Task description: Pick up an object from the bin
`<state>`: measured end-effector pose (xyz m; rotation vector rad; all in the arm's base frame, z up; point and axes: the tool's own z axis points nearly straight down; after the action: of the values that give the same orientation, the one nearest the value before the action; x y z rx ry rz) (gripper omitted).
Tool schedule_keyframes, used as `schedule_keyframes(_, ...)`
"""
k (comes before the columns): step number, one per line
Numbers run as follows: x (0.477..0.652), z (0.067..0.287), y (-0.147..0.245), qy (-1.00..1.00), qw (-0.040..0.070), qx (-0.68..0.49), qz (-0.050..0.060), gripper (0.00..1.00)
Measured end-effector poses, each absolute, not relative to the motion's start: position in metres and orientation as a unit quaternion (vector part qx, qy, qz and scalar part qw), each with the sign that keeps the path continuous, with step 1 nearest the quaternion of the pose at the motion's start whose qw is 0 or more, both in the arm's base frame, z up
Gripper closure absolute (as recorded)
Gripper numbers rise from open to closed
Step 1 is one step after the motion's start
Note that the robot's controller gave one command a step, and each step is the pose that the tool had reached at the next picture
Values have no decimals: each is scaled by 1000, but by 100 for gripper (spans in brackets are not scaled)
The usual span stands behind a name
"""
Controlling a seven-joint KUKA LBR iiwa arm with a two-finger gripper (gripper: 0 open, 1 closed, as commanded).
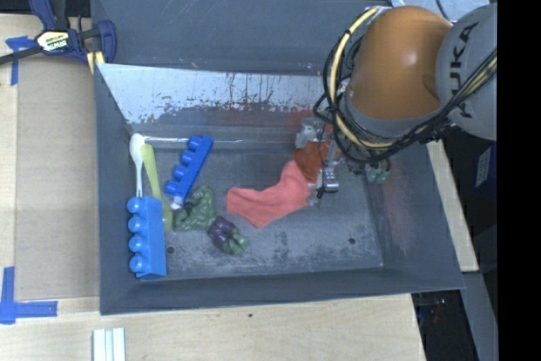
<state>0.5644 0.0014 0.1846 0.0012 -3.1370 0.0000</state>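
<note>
My gripper (318, 158) hangs under the orange dome at the right of the bin, low over the floor. A pink-red cloth (266, 200) lies across the middle of the floor. Its upper right end rises into the gripper and shows between the fingers, which are closed on it. The rest of the cloth trails down and left on the bin floor. A small purple and green toy (226, 234) lies just below the cloth's left end.
Left of the cloth lies a dark green figure (196, 211). A blue toothed block (188, 165), a white spoon, a yellow-green strip and a blue studded brick (145, 237) sit by the left wall. The arm's dome and cables cover the bin's right part.
</note>
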Motion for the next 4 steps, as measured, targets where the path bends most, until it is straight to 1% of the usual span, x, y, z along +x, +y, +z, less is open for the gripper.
schedule_keyframes(1,566,188,1,-1000,-1,0,0,0)
schedule_keyframes(2,565,130,-55,-999,-4,49,0,0)
schedule_keyframes(3,536,96,-24,-998,-5,56,1,0)
schedule_keyframes(4,562,78,5,-992,-5,123,0,0)
